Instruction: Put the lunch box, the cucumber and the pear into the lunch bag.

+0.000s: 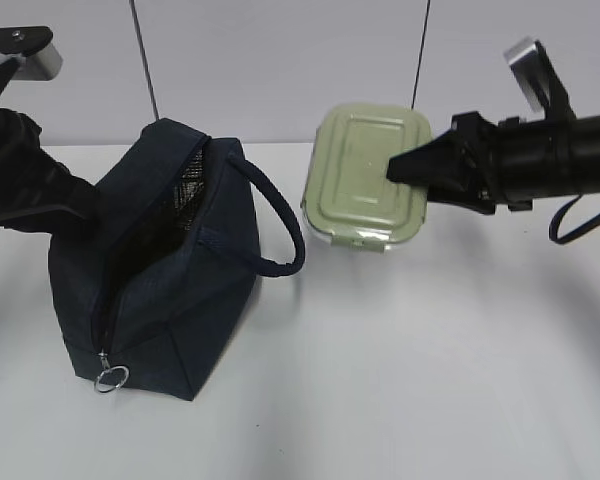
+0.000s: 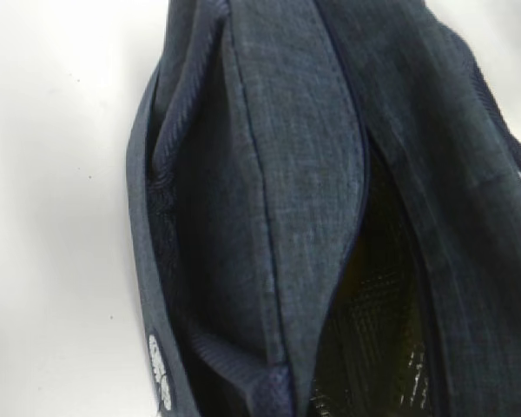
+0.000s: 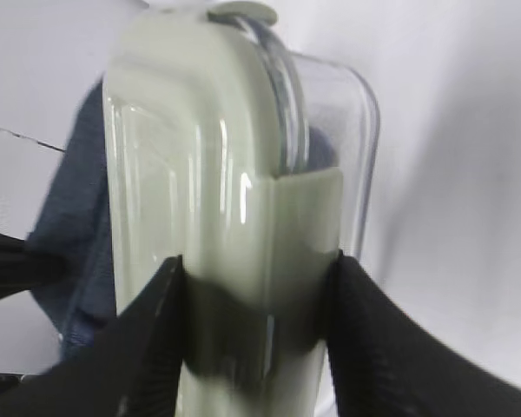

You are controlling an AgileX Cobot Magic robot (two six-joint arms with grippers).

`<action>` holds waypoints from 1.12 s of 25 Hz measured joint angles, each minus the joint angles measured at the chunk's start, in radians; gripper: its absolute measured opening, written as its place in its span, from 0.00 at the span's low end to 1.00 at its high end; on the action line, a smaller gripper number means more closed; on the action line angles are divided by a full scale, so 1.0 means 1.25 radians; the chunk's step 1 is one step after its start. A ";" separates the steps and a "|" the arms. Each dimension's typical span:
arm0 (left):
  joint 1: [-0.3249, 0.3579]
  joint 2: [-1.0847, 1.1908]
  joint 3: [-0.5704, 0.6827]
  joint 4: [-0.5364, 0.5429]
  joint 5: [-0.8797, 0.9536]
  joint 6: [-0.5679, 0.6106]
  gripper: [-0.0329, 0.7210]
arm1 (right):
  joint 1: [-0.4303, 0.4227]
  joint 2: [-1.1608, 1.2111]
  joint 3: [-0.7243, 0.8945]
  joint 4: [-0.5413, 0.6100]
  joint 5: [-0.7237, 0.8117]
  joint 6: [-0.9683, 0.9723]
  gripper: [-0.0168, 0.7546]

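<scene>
The navy lunch bag [image 1: 180,290] stands on the white table, left of centre. Its zipper is open and the silver lining [image 1: 190,175] shows. My left gripper [image 1: 92,212] sits at the bag's left rim. In the left wrist view the fabric flap [image 2: 278,174] runs right up to the camera and hides the fingers. My right gripper [image 1: 405,165] is shut on the sage-green lunch box [image 1: 365,175]. It holds the box on edge in the air, right of the bag. In the right wrist view both black fingers [image 3: 148,339] clamp the box [image 3: 217,174]. The cucumber and the pear are out of view.
The bag's looped handle [image 1: 280,215] sticks out to the right, toward the box. The metal ring pull [image 1: 111,378] hangs at the bag's near bottom corner. White table surface [image 1: 430,360] lies in front and to the right. A grey wall stands behind.
</scene>
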 joint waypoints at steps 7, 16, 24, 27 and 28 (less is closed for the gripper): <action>0.000 0.000 0.000 0.001 -0.001 0.000 0.04 | 0.154 -0.023 -0.159 0.000 -0.041 0.040 0.45; 0.000 0.000 0.000 0.001 -0.003 0.000 0.04 | 0.322 0.101 -0.290 0.008 -0.174 0.046 0.45; 0.000 0.000 0.000 0.001 -0.005 0.000 0.04 | 0.330 0.155 -0.294 -0.175 -0.206 0.135 0.45; 0.000 0.000 0.000 -0.001 -0.008 0.000 0.04 | 0.331 0.155 -0.297 -0.338 -0.204 0.243 0.45; 0.000 0.000 0.000 -0.001 -0.008 0.000 0.04 | 0.331 0.157 -0.297 -0.393 -0.201 0.285 0.45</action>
